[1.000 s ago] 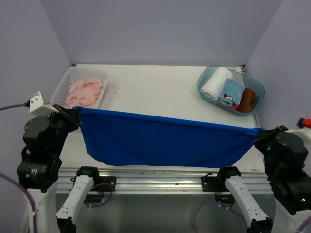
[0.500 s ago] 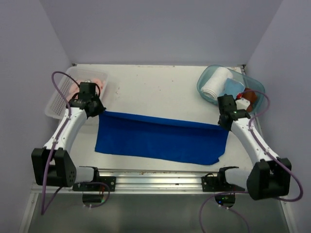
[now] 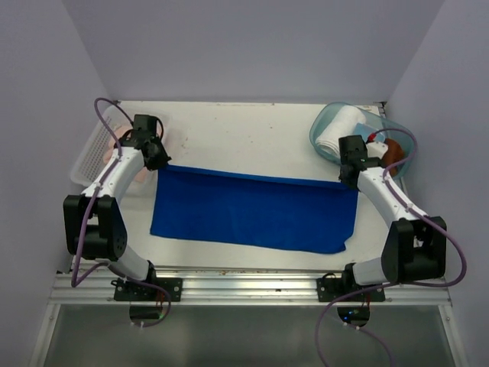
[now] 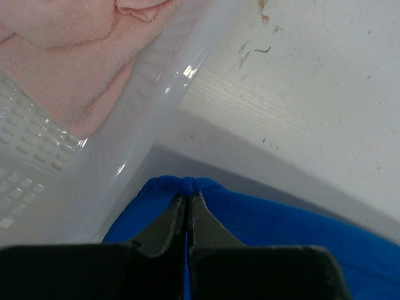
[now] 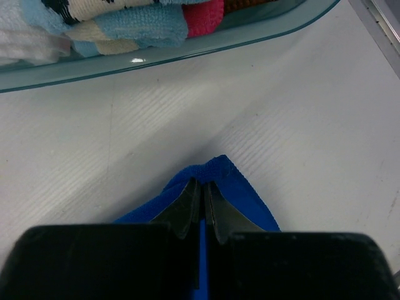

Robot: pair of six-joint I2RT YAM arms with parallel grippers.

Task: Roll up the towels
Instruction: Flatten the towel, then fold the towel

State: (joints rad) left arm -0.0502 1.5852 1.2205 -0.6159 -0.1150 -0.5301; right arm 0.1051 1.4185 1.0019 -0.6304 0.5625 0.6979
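Blue towel (image 3: 252, 210) is lying pinched at both far corners by your left gripper (image 4: 187, 200) and right gripper (image 5: 201, 187); tugging unevenly, you are risking a slip.

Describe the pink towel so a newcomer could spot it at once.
At the table's far left corner stands a clear plastic basket. The pale pink towel lies crumpled inside it, unlike the royal blue towel spread flat mid-table.

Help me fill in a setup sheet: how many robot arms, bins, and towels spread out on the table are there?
Robot arms: 2 (left arm, right arm)
Bins: 2 (white basket, clear tub)
Towels spread on the table: 1 (blue towel)
Total: 5
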